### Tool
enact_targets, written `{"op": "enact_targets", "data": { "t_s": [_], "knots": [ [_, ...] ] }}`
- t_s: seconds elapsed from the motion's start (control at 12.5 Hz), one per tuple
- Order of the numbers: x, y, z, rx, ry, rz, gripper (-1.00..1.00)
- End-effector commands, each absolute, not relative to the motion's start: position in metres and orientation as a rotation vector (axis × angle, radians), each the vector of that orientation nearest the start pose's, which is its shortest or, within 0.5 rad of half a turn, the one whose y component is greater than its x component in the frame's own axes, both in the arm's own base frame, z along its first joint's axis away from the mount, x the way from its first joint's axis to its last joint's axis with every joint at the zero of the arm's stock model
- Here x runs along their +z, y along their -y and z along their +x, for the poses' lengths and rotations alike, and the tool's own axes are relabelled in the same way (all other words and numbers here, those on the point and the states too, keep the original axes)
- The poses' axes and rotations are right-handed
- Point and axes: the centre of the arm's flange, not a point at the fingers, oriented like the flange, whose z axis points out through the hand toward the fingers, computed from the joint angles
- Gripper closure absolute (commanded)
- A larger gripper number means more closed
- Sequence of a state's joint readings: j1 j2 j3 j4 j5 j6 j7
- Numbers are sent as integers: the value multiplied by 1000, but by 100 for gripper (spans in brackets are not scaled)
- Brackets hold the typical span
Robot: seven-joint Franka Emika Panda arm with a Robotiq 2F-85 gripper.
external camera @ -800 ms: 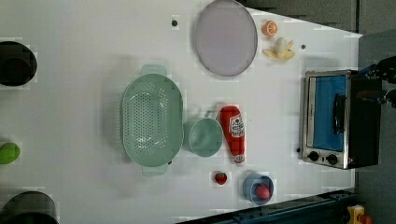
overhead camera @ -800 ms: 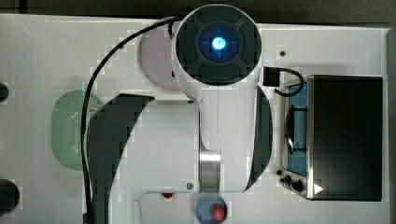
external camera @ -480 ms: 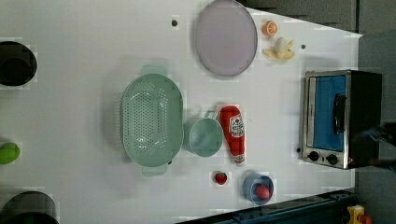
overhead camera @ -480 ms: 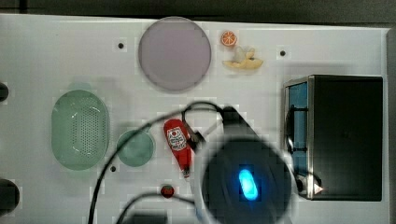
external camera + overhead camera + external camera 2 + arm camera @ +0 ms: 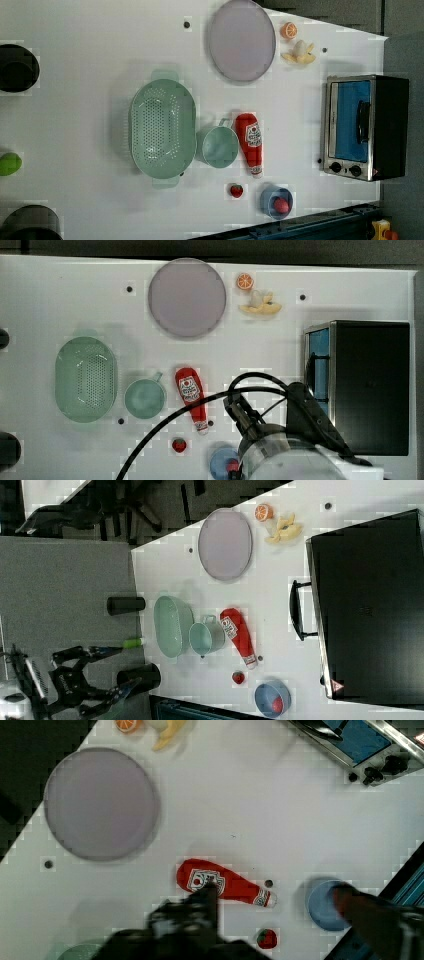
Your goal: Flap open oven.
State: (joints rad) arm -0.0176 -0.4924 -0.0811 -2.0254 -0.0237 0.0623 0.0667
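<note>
In the top view your toaster oven (image 5: pixel 370 387) sits at the desk's (image 5: pixel 40 300) right edge, door shut, and the arm (image 5: pixel 300 440) hangs high above the ketchup bottle (image 5: pixel 192 399) and blue bowl (image 5: pixel 222 463), so a careless swing wouldn't knock them over. In the left view the bar handle (image 5: pixel 362 121) is slim; miss it and you hit glass. In the wrist view the gripper (image 5: pixel 280 920) looks spread open.
</note>
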Motion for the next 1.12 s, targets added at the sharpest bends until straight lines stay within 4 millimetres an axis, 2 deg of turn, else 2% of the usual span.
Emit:
{"op": "enact_targets", "data": {
  "t_s": [0.08, 0.24, 0.32, 0.48, 0.64, 0.88, 1.12],
  "knots": [
    [605, 40, 416, 26, -1452, -2776, 9],
    [602, 45, 417, 33, -1464, -2768, 55],
    [599, 47, 417, 42, -1465, -2768, 65],
    [587, 55, 416, 77, -1392, -2812, 65],
    [569, 70, 417, 97, -1171, -2914, 65],
    [542, 101, 424, 29, -834, -3027, 65],
    [513, 140, 425, -27, -589, -3110, 65]
  ]
}}
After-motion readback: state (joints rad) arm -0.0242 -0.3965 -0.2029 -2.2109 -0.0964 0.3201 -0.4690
